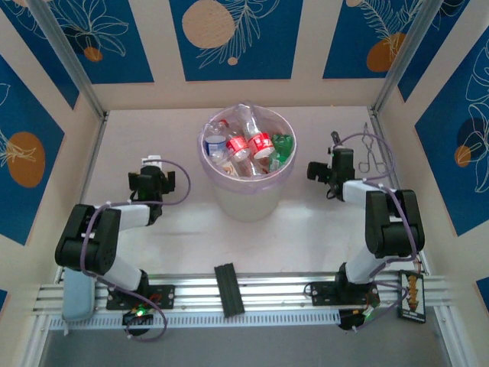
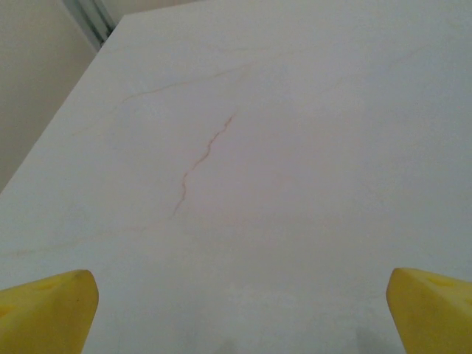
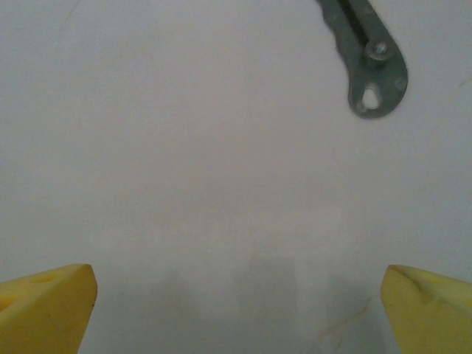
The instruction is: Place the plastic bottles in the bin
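Note:
Several plastic bottles (image 1: 248,144), clear with red labels plus a green one, lie piled inside the bin (image 1: 248,200), a round cream bucket with a lilac bag liner at the table's middle back. My left gripper (image 1: 153,163) rests left of the bin, apart from it. In the left wrist view this gripper (image 2: 240,310) is open, its yellow fingertips (image 2: 51,310) wide over bare tabletop. My right gripper (image 1: 335,147) sits right of the bin. The right gripper (image 3: 237,310) is open too, with nothing between its fingertips (image 3: 424,306).
A grey metal tool (image 1: 372,149) lies on the table just beyond the right gripper, and its pivot end (image 3: 372,66) appears in the right wrist view. A black block (image 1: 228,289) sits on the front rail between the arm bases. Walls enclose the table on three sides.

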